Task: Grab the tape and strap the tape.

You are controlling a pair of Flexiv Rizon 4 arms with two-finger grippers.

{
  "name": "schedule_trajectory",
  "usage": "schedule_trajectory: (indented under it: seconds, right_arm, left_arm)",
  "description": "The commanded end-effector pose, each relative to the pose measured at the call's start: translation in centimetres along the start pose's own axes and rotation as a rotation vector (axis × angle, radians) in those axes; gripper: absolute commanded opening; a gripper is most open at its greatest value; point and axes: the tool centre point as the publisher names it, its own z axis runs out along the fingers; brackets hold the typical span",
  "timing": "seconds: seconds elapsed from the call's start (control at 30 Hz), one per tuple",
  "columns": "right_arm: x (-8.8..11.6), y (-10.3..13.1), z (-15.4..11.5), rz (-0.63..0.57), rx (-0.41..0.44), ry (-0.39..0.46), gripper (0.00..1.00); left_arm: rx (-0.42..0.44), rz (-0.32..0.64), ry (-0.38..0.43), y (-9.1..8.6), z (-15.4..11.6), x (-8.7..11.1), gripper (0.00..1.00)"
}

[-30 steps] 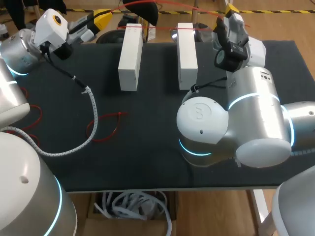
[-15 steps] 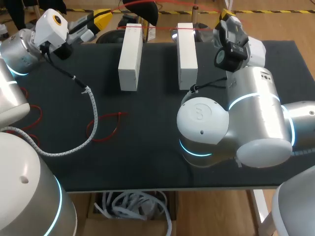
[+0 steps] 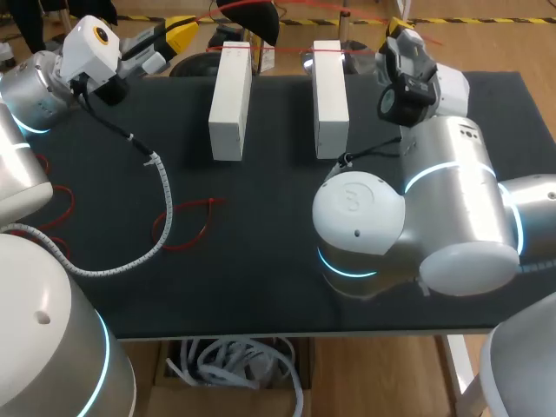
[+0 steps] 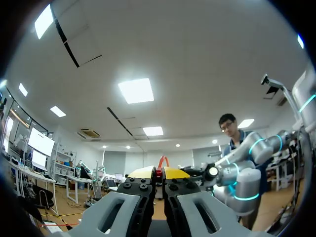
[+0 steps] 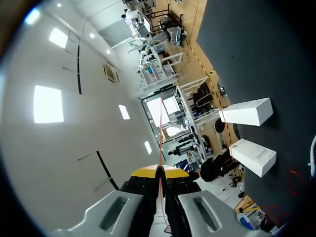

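Left gripper: your left gripper (image 3: 181, 33) is over the far-left corner of the table (image 3: 261, 287). Its yellow tips are pressed together on a red end of the tape (image 4: 159, 171).
Right gripper: your right gripper (image 3: 401, 24) is over the far edge, toward the right corner. Its tips are also closed, with the tape (image 5: 160, 143) running out from between them.
Tape: thin and red, it is strung between your two grippers above the far edge. A red line (image 3: 328, 49) also crosses the far ends of both boxes.
Long axis: the tape runs left to right along the far edge, square to the boxes, which run far to near.
Boxes: the left white box (image 3: 230, 100) and the right white box (image 3: 330, 95) lie side by side but apart, between the grippers and on the near side of the tape.
Nearer arm: neither, since each arm holds one end.
Next move, as a judgement: the grab looks done, and strapping means bringing the tape toward the boxes with even tension.
Also present: a red loop (image 3: 187, 221) lies on the table toward the left edge, well apart from the boxes.
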Motion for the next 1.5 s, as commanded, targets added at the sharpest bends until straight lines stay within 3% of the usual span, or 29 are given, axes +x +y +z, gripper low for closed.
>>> schedule_trajectory:
  seconds: [0.03,0.63,0.77,0.87,1.0,1.17,1.23,1.5]
  right_arm:
    - [0.5,0.1,0.0,-0.004,-0.001,-0.01,0.0]
    - [0.5,0.1,0.0,-0.004,-0.001,-0.01,0.0]
    - [0.5,0.1,0.0,-0.004,-0.001,-0.01,0.0]
    - [0.5,0.1,0.0,-0.004,-0.001,-0.01,0.0]
    - [0.5,0.1,0.0,-0.004,-0.001,-0.01,0.0]
    - [0.5,0.1,0.0,-0.004,-0.001,-0.01,0.0]
    - [0.5,0.1,0.0,-0.004,-0.001,-0.01,0.0]
    - [0.5,0.1,0.0,-0.004,-0.001,-0.01,0.0]
  left_arm:
    - [0.002,0.001,0.002,0.1,0.0,-0.1,0.0]
    - [0.002,0.001,0.002,0.1,0.0,-0.1,0.0]
    - [-0.358,-0.003,0.074,0.0,-0.2,-0.4,0.0]
    - [-0.536,0.002,0.09,-0.1,-0.3,-0.6,0.0]
    - [-0.855,-0.006,0.158,-0.4,0.2,-0.8,0.0]
    - [-1.135,-0.02,0.221,0.0,1.2,-0.6,0.0]
    - [-1.212,-0.023,0.251,0.6,1.6,-0.5,0.0]
    - [-1.212,-0.023,0.251,0.6,1.6,-0.5,0.0]
